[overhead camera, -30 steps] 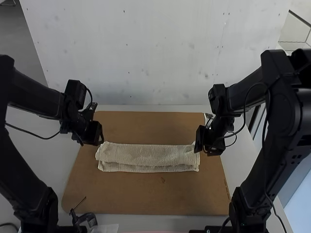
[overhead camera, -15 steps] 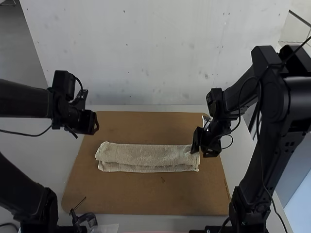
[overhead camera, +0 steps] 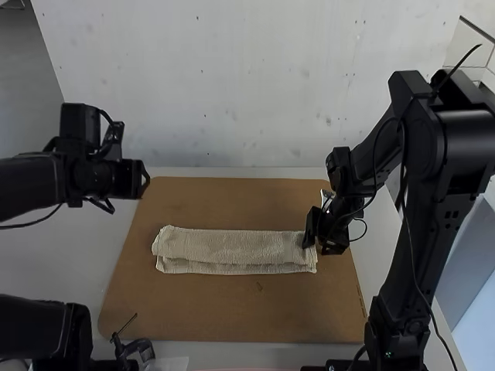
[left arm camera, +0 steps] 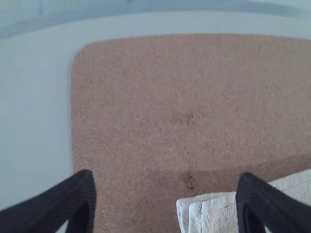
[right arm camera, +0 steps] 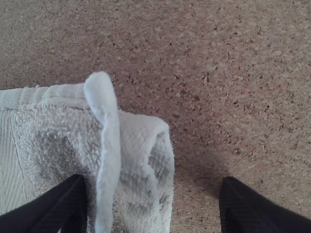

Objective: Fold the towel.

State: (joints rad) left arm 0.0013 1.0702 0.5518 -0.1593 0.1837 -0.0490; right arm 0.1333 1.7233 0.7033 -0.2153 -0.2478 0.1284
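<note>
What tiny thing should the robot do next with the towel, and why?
Probably close the right gripper on the near end of the towel: its fingers are open with that end's edge between them, and the long strip could perhaps fold shorter.

Left arm [overhead camera: 31,185] and right arm [overhead camera: 410,239] both black, smooth, slight sheen. Chunky boxy joint housings, thick straight links, big rounded elbow [overhead camera: 424,147] on right arm. Small round holes in that arm's side. Thin black cables run loose: one under left forearm [overhead camera: 27,187], one down right arm, small loop at its wrist. Fingers [left arm camera: 80,206] black, blunt-tipped, both arms.
</note>
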